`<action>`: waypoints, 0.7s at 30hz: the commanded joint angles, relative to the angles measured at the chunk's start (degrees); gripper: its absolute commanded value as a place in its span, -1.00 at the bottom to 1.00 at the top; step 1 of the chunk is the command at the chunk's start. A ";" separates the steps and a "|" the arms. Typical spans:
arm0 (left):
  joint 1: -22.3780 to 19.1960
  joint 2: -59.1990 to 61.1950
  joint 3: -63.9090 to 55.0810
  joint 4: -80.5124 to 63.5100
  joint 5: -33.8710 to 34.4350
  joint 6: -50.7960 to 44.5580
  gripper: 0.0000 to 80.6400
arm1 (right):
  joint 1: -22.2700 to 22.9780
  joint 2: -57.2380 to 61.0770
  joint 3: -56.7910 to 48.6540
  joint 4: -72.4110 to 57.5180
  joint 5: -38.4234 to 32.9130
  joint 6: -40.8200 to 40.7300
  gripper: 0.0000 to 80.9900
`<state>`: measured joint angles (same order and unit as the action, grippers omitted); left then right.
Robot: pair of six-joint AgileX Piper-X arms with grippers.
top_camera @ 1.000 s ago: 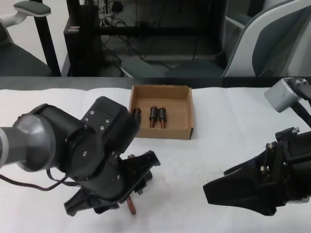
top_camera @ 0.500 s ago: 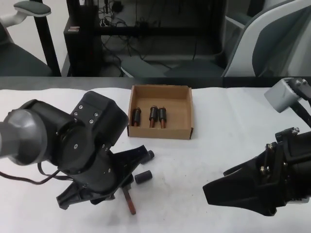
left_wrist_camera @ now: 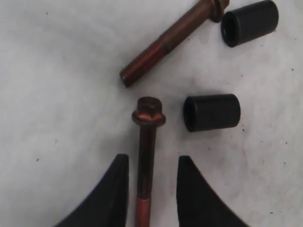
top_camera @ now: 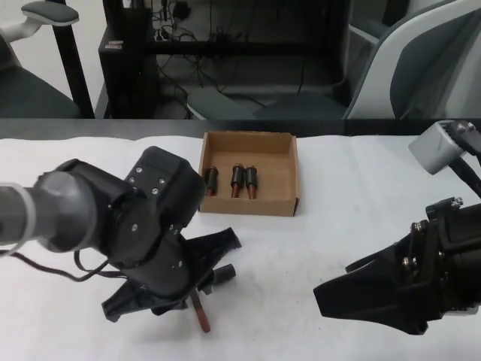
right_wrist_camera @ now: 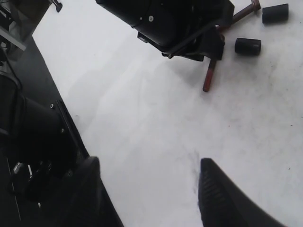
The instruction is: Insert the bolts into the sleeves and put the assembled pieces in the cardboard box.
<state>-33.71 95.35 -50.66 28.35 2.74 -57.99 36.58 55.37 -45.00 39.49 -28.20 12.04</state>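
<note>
Between the two open fingers of my left gripper (left_wrist_camera: 149, 198) lies a copper bolt (left_wrist_camera: 146, 161) on the white cloth, head pointing away, untouched by either finger. A black sleeve (left_wrist_camera: 211, 112) lies just beside its head. Farther off are a second bolt (left_wrist_camera: 170, 40) and a second sleeve (left_wrist_camera: 249, 22). In the high view the left arm (top_camera: 143, 233) hangs low over the bolt (top_camera: 200, 312) and a sleeve (top_camera: 224, 272). The cardboard box (top_camera: 289, 177) behind holds three assembled pieces (top_camera: 242, 180). My right gripper (right_wrist_camera: 151, 189) stands open and empty, off to the right.
The right arm (top_camera: 406, 289) fills the bench's near right corner. White cloth (top_camera: 338, 218) covers the bench, with free room between the arms and in front of the box. Chairs and a dark rack stand beyond the far edge.
The left arm swung left, uncovering both sleeves, then came back right and lower over the bolt. The right arm has kept still.
</note>
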 commanded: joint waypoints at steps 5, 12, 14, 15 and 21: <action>-0.18 1.86 -1.95 -0.07 0.07 1.88 -0.13 | -0.09 -0.45 0.03 0.16 -0.24 -0.62 0.50; -0.18 2.57 -1.95 3.10 0.03 1.88 -0.13 | -0.09 -0.45 0.03 0.16 -0.24 -1.36 0.50; -0.18 2.57 -1.95 3.50 -0.16 1.88 -0.13 | -0.09 -0.45 0.03 0.16 -0.24 -1.36 0.50; -0.18 2.57 -1.95 3.32 -0.29 1.88 -0.13 | -0.09 -0.45 0.03 0.16 -0.24 -1.58 0.50; -0.18 2.57 -1.95 2.32 -1.56 1.88 -0.13 | -0.09 -0.45 0.03 0.16 -0.24 -1.89 0.50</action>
<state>-33.71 97.99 -52.19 30.96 2.44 -56.54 36.58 55.37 -45.00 39.54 -28.20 10.77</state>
